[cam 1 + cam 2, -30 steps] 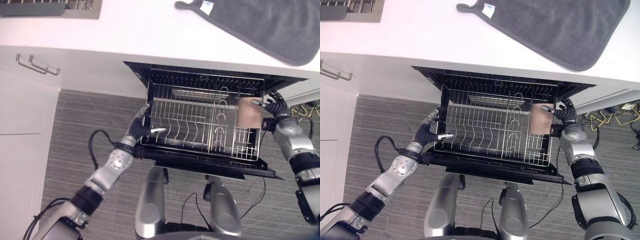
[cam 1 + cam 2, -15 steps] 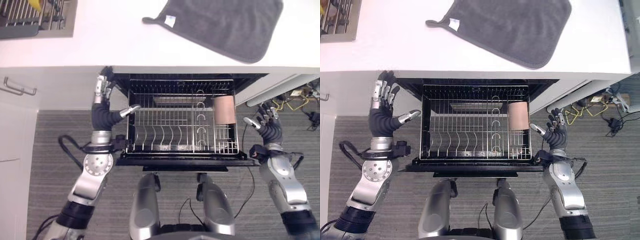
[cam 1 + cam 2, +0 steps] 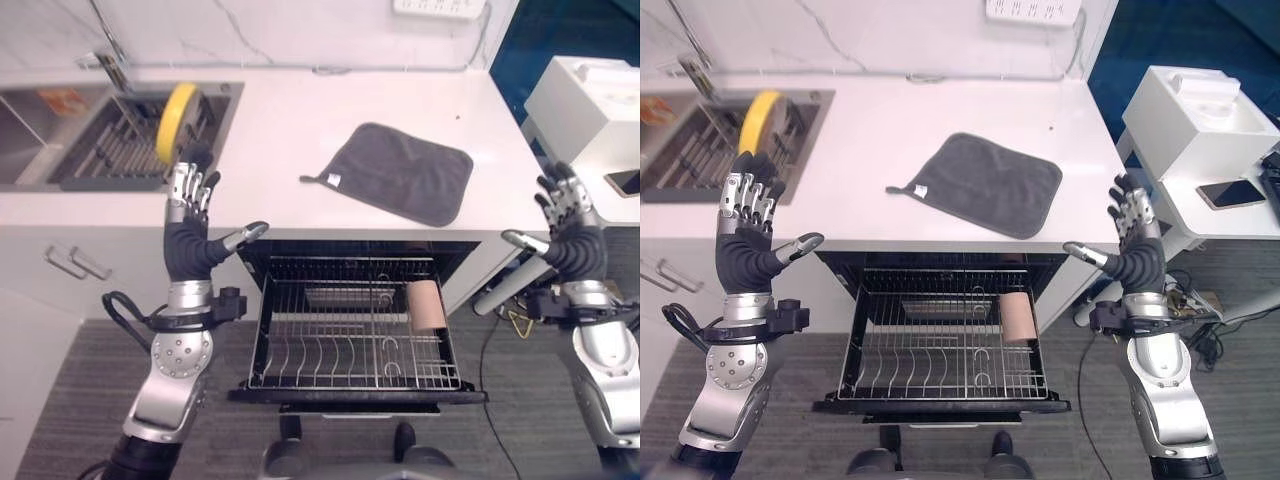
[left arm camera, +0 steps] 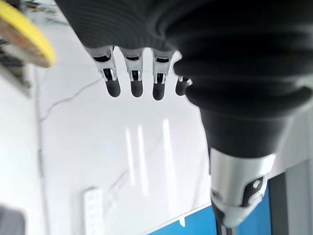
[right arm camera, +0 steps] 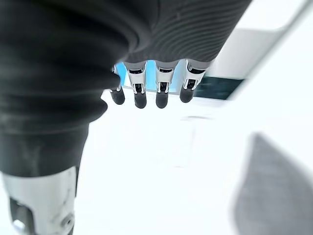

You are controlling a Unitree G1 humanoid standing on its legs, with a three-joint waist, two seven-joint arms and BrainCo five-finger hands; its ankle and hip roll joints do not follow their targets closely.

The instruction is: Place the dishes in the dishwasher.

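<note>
Two hands are raised on either side of the pulled-out dishwasher rack (image 3: 355, 340) in the left eye view: the left hand (image 3: 188, 232) and the right hand (image 3: 570, 232) both have fingers spread, holding nothing. One tan cup (image 3: 426, 305) lies on its side at the rack's right edge, long axis front to back. Above the rack, a grey cloth (image 3: 400, 184) lies on the counter (image 3: 290, 130); a yellow plate (image 3: 177, 106) stands on edge in the sink rack (image 3: 120, 145), far left of the dishwasher rack. Each wrist view shows its own hand's straight fingers (image 4: 133, 81) (image 5: 161, 88), empty.
</note>
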